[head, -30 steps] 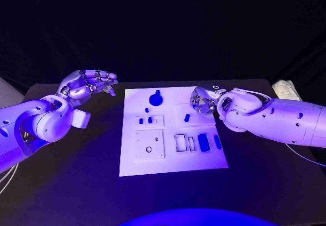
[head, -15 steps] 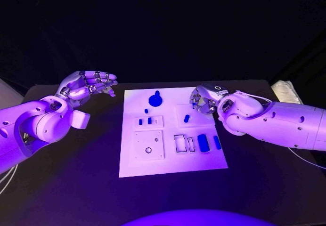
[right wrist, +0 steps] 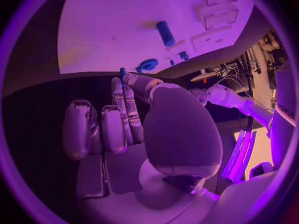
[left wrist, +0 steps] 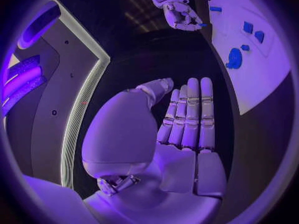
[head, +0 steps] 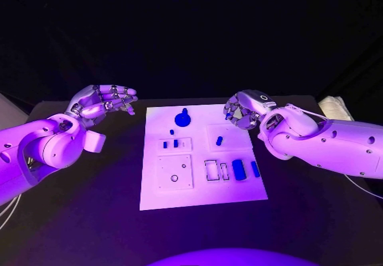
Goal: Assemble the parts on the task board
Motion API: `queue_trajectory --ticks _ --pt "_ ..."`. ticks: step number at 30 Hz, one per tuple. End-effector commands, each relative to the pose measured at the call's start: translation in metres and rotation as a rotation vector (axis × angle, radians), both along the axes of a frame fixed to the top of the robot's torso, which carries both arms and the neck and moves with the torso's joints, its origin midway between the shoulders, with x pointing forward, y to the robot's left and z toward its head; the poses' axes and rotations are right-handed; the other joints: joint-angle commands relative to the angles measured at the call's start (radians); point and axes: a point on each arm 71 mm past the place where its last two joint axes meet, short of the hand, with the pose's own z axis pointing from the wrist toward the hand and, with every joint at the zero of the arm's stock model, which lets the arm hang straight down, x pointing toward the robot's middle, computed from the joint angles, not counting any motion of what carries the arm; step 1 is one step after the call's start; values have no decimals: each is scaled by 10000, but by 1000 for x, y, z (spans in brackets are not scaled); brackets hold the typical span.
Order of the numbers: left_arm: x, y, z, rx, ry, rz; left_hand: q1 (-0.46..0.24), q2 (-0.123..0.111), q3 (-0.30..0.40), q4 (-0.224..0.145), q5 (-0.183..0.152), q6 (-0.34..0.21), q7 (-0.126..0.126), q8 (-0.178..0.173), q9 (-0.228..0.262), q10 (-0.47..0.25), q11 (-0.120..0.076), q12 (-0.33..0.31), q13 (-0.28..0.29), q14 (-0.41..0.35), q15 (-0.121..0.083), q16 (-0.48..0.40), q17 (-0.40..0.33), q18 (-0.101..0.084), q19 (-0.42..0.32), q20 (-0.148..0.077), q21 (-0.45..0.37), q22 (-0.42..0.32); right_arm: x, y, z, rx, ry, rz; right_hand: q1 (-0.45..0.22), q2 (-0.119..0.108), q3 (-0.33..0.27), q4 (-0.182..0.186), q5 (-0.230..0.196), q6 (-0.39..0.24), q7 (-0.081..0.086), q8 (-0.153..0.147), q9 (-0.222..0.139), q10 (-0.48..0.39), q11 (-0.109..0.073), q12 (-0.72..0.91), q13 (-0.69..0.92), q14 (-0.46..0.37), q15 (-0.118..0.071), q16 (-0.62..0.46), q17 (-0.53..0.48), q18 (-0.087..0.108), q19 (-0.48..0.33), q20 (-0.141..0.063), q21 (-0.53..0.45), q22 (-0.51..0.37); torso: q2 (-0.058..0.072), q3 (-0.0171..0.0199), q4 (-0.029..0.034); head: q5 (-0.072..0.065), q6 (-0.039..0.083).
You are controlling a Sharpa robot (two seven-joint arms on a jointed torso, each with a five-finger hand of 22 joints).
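White task board [head: 239,191] lies mid-table between both hands. Right hand [head: 242,111] hovers at the board's far right corner, fingers curled; something small and blue seems pinched at its fingertips [right wrist: 122,72], though I cannot tell for certain. Short blue peg [head: 218,141] lies just near-left of it, long axis near-far. Left hand [head: 102,100], released and holding nothing, sits well off the board's far left.
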Motion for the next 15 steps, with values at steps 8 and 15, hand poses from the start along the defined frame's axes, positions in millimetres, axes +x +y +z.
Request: queue_trajectory --ticks 8,15 --pt "-2 -6 0 -120 -13 -124 76 20 -11 -63 36 -32 70 -45 -10 13 56 -47 -16 104 3 -51 -15 21 2 -6 51 16 -30 49 0 816 101 1611 26 155 29 -58 23 65 -3 37 24 488 -436 17 12 317 -90 -44 5 -142 62 27 33 1556 9 -10 15 127 6" --pt "-4 -9 -1 -169 29 -188 76 20 -11 -63 36 -32 70 -45 -10 13 56 -47 -16 104 3 -51 -15 21 2 -6 51 16 -49 84 -13 686 292 2628 20 154 44 -75 34 59 0 38 30 489 -434 7 13 323 -89 -29 27 -171 123 26 166 1615 -6 -21 14 276 -28"
